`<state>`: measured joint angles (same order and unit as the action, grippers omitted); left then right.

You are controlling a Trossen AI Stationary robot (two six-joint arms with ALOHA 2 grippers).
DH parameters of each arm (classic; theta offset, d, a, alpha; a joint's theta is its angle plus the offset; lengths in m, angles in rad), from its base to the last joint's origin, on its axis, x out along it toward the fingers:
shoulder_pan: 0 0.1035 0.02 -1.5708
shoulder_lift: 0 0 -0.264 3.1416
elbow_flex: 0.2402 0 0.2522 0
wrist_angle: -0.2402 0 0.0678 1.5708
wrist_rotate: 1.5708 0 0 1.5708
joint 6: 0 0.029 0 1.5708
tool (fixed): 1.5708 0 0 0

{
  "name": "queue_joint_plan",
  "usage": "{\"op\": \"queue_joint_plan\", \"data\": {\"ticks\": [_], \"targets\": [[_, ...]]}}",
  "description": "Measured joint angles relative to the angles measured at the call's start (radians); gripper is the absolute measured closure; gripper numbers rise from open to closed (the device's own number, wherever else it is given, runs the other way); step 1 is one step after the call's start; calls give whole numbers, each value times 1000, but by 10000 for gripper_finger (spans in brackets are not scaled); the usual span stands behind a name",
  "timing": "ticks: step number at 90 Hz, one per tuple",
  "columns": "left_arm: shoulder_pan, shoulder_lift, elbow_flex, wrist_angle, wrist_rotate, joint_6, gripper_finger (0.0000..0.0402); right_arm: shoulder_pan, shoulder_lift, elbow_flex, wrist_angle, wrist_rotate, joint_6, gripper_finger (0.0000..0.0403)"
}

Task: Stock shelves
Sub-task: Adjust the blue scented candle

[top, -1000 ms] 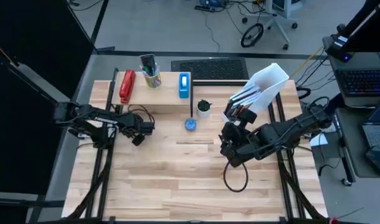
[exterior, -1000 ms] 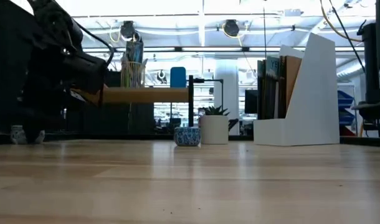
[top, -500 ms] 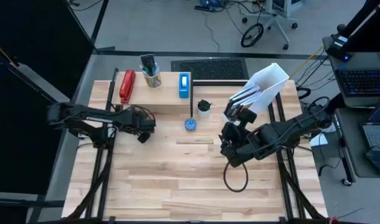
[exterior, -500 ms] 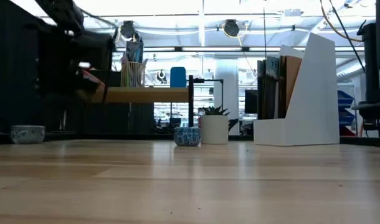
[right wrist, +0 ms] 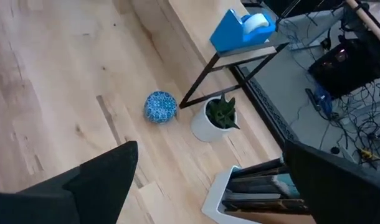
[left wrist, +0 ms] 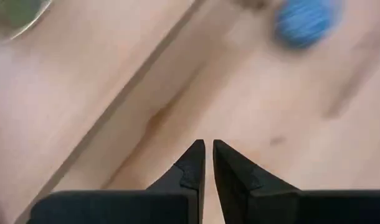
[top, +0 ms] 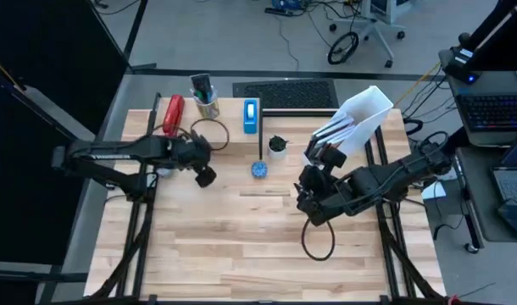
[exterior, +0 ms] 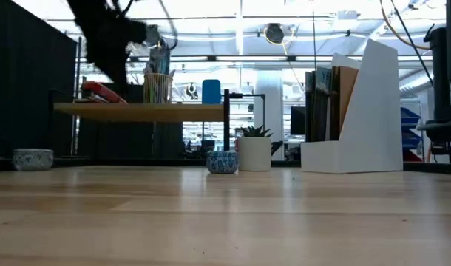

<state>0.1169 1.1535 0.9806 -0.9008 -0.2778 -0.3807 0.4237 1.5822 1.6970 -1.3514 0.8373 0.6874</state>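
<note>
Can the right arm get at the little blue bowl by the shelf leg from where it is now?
Probably yes. The right gripper, fingers wide open, sits across bare tabletop from the blue bowl. Nothing lies between them. The potted plant and the shelf leg stand close behind the bowl, so approach from the near side.

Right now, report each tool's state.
Left tool: shut, holding nothing, above the table by the shelf.
Right tool: open, empty.

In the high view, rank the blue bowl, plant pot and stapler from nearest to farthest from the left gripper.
From the left gripper:
1. Blue bowl, on the table toward the right arm.
2. Stapler, on the shelf's left end.
3. Plant pot, beyond the bowl.
</note>
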Motion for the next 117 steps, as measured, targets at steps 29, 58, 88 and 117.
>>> {"op": "queue_joint_plan", "data": {"ticks": [29, 58, 88, 117], "targets": [[-16, 1, 3, 172, 88, 84, 384, -17, 7, 0, 161, -26, 13, 18], [-16, -80, 3, 130, 57, 135, 384, -166, 113, -76, 245, -120, 142, 18], [-12, -173, 3, 132, -40, 182, 384, -294, 234, -188, 539, -237, 234, 18], [-12, -186, 3, 124, -43, 288, 384, -341, 364, -188, 793, -372, 367, 18]]}}
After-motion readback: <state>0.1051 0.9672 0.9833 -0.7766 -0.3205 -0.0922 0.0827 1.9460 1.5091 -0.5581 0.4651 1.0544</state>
